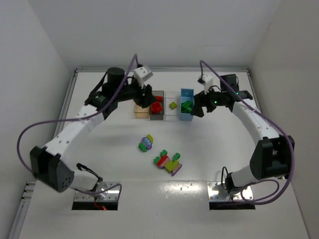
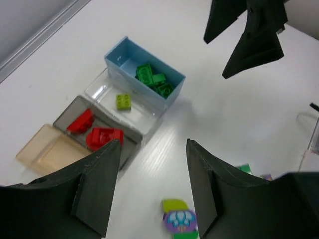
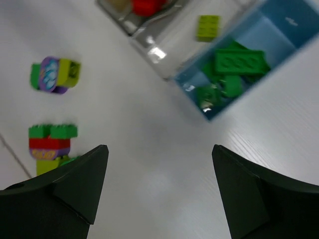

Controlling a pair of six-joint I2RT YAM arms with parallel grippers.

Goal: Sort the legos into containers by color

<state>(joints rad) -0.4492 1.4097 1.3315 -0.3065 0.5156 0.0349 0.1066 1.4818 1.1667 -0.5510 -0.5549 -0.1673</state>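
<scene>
Grey bin (image 2: 66,115): red bricks (image 2: 102,135); clear bin (image 2: 101,90): lime brick (image 2: 123,101); blue bin (image 2: 125,59): green bricks (image 2: 152,79); two mixed clusters (image 1: 146,143) (image 1: 168,162) loose, seemingly apart.

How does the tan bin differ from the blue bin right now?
The tan bin shows no bricks; the blue bin holds green bricks. The tan bin sits at one end of the row, the blue bin at the other. Both are narrow, open-topped rectangular bins.

From above, my left gripper (image 1: 147,98) hides part of the tan bin (image 1: 141,112) near the far edge of the desk (image 1: 214,144), and my right wrist view crops the blurred grey bin (image 3: 124,26) and its red bricks (image 3: 147,5).
</scene>
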